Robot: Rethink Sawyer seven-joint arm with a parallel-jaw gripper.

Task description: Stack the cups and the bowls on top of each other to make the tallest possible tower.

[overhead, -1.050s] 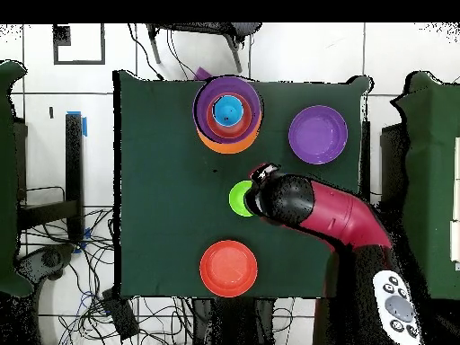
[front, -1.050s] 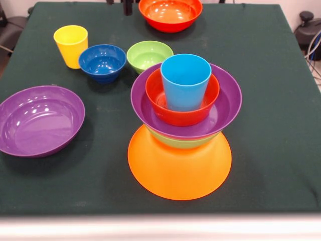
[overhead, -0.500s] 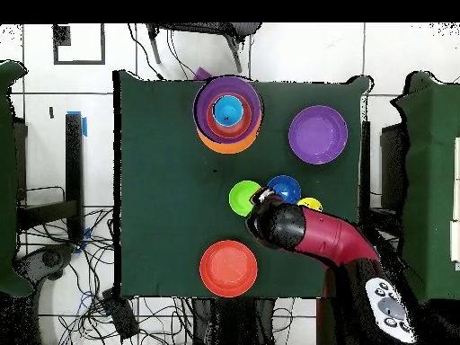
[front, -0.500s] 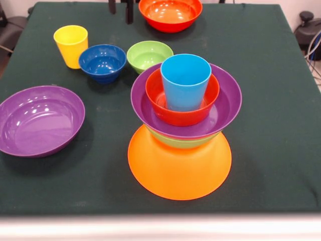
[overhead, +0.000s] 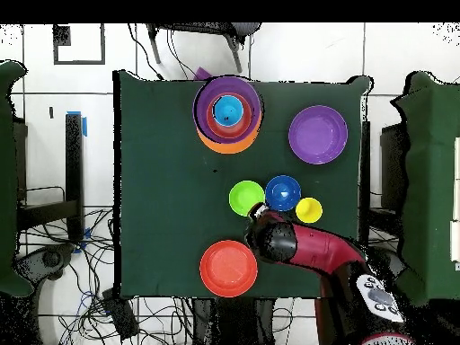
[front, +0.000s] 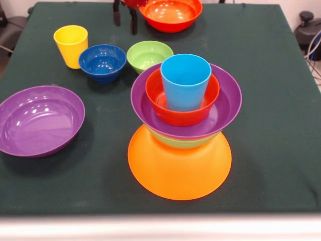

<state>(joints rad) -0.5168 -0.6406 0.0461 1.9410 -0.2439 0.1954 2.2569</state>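
The gripper is hanging empty, fingers parted, just beside the red-orange bowl at the table's far edge. The tower is standing near the front camera, light blue cup topping it. I'd guess it's choosing its next piece; that calls for closing on a rim and lifting.

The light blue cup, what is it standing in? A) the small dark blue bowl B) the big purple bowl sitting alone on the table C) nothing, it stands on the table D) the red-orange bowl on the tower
D: the light blue cup stands upright inside the red-orange bowl, which is nested in a purple bowl on top of the tower.
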